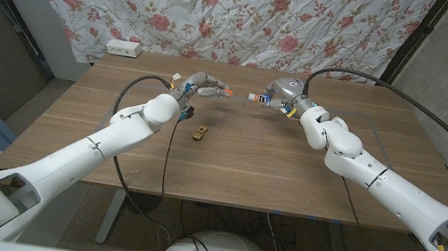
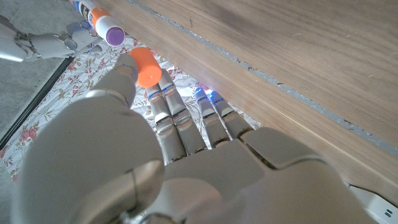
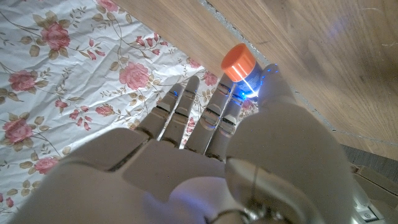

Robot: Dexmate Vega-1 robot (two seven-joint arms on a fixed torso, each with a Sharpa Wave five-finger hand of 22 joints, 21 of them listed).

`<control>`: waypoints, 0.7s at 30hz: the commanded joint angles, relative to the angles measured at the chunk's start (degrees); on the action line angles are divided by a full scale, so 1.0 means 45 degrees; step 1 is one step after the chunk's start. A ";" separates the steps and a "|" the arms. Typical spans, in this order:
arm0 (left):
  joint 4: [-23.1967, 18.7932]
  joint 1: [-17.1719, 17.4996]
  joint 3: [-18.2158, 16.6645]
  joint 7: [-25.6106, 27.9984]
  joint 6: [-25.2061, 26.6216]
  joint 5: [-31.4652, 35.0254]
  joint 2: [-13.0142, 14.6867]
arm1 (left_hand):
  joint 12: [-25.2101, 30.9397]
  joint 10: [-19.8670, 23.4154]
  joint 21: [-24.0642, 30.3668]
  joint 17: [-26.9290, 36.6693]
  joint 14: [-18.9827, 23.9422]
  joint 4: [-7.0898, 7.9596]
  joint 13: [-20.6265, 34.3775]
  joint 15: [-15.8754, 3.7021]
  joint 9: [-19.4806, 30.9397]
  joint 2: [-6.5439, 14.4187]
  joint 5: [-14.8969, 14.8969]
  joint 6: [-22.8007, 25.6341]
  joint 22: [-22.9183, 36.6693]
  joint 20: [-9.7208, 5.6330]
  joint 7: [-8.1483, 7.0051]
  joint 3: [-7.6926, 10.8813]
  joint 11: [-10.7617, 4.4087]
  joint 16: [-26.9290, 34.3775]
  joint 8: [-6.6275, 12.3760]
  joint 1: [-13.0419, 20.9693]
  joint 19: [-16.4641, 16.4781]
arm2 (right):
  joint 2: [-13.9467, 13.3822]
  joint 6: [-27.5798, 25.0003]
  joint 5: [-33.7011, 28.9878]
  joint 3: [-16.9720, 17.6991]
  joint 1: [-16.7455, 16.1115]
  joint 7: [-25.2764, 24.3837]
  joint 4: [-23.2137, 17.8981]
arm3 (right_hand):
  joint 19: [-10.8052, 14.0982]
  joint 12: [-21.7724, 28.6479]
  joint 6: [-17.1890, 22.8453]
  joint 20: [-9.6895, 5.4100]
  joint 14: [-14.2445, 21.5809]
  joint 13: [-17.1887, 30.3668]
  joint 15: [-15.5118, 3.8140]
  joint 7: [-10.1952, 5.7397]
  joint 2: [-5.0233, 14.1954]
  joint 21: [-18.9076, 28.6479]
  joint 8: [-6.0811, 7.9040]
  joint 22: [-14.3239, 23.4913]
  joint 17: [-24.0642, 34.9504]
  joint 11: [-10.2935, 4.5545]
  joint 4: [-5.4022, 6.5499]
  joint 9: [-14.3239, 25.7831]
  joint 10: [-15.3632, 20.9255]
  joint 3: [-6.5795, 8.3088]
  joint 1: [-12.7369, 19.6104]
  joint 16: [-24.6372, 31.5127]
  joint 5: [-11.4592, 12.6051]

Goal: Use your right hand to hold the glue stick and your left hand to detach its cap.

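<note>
**Cap off, stick and cap held apart above the table**

The main step is judged to be done. In the left wrist view the glue stick [image 2: 99, 22] is seen with its purple tip bare, and the orange cap [image 2: 146, 65] is seen clear of it, with a gap between the two. Little is left, by this reading, beyond keeping the two pieces apart or setting them down; no part of the cap is seen on the stick.

The cap is pinched by the left hand [image 1: 199, 84] between the thumb and the fingertips, at the far end of the fingers, with its round end turned outward. The other fingers of that hand are stretched out alongside and are not closed round anything.

The stick is gripped by the right hand [image 1: 285, 93], its bare tip pointed across at the cap. In the head view both hands are raised over the far middle of the wooden table [image 1: 289, 172], fingertips turned toward each other, near but not touching. In the right wrist view an orange round end is seen against the thumb tip; it is taken to be the stick's base, though this cannot be settled.

A small dark and yellow object [image 1: 199, 132] lies on the table nearer the robot, untouched by either hand.
</note>
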 commanded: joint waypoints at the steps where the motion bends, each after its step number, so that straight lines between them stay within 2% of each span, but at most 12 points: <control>1: -0.0015 0.0173 -0.0018 -0.0035 0.0218 -0.0071 0.0190 | 0.0014 -0.0157 0.0022 0.0006 -0.0016 -0.0029 -0.0003 -0.1054 0.0035 0.0050 0.0056 -0.0072 0.0051 0.0030 0.0036 -0.0085 -0.0047 0.0006 -0.0056 -0.0142 -0.0038 | -0.0176 -0.0034 0.0027 0.0068 -0.0044 0.0578 -0.0149 | 0.0125 0.0056 0.0774 0.0019 0.0033 0.0064 -0.1582 -0.0419 0.0177 0.0022 0.0066 0.0032 0.0033 0.0007 0.0026 0.0044 0.0097 -0.0016 0.0010 0.0057 0.0066; 21: -0.0702 -0.0612 0.0659 -0.0851 0.1526 0.1589 0.1223 | 0.0073 -0.0139 0.0003 0.0004 -0.0096 -0.0037 0.0005 -0.1114 0.0038 0.0125 0.0070 0.0051 0.0047 -0.0020 0.0014 -0.0137 -0.0056 -0.0001 -0.0001 -0.0185 -0.0177 | -0.0469 0.0007 -0.0036 0.0125 -0.0132 0.1115 -0.0145 | 0.0149 0.0046 0.0750 0.0024 0.0054 0.0065 -0.1605 -0.0418 0.0188 0.0023 0.0011 0.0032 0.0042 0.0008 0.0020 0.0044 0.0078 -0.0040 0.0004 0.0066 0.0067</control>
